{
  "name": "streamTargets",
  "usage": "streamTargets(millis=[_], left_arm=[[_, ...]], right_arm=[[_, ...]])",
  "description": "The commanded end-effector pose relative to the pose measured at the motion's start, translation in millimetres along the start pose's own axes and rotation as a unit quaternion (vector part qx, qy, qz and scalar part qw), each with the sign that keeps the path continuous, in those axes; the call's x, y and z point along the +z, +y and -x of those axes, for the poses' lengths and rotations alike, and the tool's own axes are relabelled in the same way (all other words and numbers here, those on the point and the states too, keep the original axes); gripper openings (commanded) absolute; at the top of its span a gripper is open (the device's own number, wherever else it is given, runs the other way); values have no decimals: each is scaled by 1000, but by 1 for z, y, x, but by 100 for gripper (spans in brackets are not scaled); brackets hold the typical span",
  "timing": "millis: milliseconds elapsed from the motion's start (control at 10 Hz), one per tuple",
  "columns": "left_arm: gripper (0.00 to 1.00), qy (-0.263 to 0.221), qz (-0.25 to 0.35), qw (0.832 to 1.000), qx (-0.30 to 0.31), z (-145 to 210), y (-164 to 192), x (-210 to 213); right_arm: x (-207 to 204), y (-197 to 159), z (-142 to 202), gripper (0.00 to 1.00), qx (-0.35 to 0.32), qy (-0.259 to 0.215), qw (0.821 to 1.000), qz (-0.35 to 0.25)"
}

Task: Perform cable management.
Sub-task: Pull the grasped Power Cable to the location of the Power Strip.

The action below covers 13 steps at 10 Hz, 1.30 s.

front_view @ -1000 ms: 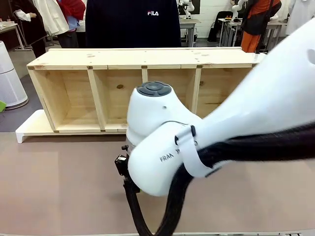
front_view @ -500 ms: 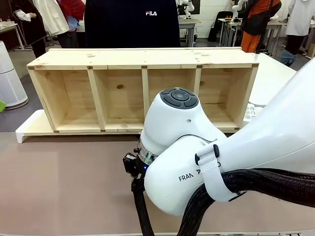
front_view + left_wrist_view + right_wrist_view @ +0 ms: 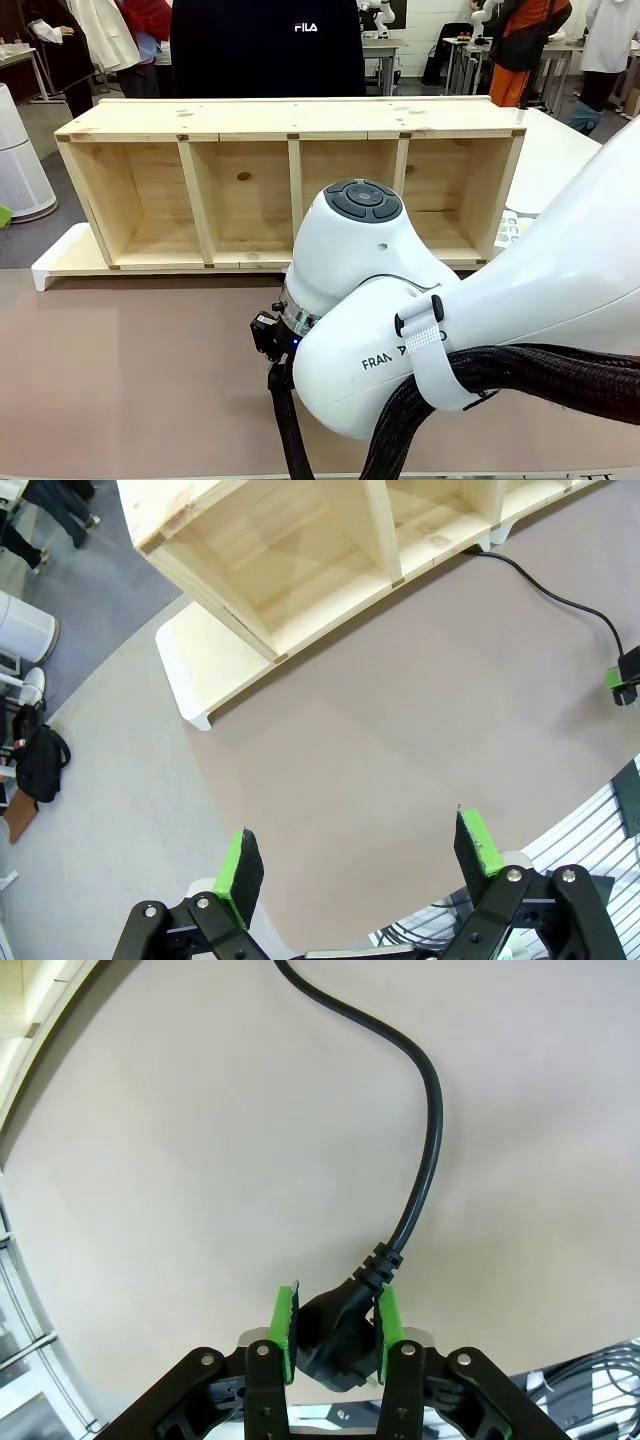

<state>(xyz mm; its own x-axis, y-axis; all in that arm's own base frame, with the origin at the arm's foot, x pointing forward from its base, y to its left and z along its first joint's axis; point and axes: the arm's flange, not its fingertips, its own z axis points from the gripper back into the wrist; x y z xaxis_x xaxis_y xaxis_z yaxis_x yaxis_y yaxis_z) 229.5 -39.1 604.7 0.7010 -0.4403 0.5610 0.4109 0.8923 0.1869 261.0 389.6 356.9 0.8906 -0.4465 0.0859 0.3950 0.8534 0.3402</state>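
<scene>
The cable [image 3: 425, 1150] is a thin black cord lying in a curve on the brown tabletop. Its black plug [image 3: 335, 1335] sits between the green pads of my right gripper [image 3: 335, 1332], which is shut on it just above the table. In the left wrist view the cable [image 3: 560, 598] runs out from under the wooden shelf and bends toward a green pad of the right gripper [image 3: 620, 680]. My left gripper [image 3: 360, 855] hangs open high over bare table, nothing between its fingers. The white right arm [image 3: 480, 330] covers the front view's lower right and partly hides its own gripper.
A long wooden shelf [image 3: 290, 135] with several open compartments stands across the far half of the table on a white base [image 3: 60, 262]. A person in a dark top [image 3: 268, 45] stands behind it. A white power strip [image 3: 510, 228] peeks out by the shelf's right end.
The right arm swung to the right and its wrist joint turned during the first half second. Since then it has held still.
</scene>
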Motion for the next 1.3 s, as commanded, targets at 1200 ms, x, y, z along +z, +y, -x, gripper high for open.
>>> streamTargets(millis=[1200], left_arm=[[100, -6, 1, 1000, 1, -2, 0, 0]], right_arm=[[68, -143, -77, 39, -101, -49, 993, 28]])
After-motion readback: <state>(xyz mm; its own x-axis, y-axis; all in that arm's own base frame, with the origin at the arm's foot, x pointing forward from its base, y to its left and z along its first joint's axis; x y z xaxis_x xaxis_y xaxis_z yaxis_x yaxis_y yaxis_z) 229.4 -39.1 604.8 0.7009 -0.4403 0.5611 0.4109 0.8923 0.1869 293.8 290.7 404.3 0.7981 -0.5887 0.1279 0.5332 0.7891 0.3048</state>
